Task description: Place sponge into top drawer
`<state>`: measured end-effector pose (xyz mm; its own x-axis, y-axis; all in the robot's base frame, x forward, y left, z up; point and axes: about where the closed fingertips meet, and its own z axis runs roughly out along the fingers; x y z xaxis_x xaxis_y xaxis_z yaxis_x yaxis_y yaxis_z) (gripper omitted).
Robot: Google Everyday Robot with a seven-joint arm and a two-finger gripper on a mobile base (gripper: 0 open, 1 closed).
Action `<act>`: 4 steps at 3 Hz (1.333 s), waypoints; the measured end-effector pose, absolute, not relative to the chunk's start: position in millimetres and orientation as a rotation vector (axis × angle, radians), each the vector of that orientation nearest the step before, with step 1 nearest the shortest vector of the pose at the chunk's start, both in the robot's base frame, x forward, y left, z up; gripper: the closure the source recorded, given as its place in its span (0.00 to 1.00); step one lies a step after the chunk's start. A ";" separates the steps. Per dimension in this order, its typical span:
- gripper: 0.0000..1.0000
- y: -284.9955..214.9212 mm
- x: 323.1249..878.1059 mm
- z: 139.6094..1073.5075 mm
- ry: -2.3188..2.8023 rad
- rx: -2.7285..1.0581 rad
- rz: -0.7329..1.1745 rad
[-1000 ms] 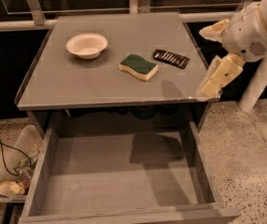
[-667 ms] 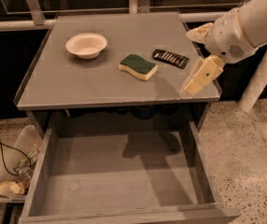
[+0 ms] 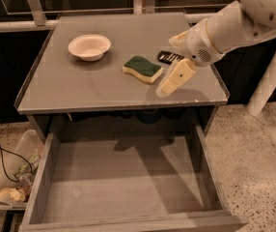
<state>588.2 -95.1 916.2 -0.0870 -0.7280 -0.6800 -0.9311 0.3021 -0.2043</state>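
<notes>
The sponge, dark green on top over pale yellow foam, lies on the grey cabinet top, right of centre. My gripper hangs just right of the sponge, above the cabinet top, open and empty, with one pale finger pointing down-left and the other finger behind it. The top drawer is pulled fully out below the cabinet top; its grey floor is bare.
A white bowl stands at the back left of the cabinet top. A flat black ribbed packet lies behind the gripper, partly hidden. A clear bin with cables sits on the floor at left. A white post stands at right.
My arm has swung left from beyond the cabinet's right edge to over the top, bringing the gripper close beside the sponge. The sponge, bowl and drawer have not moved.
</notes>
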 end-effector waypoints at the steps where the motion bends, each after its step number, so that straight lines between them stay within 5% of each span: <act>1: 0.00 -79.7 612.1 897.2 1.882 -1.445 0.423; 4: 0.00 -37.5 653.8 862.1 1.937 -1.380 0.533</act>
<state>653.8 -37.5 862.1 -0.1976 -0.6514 -0.7326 -0.9344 0.3512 -0.0603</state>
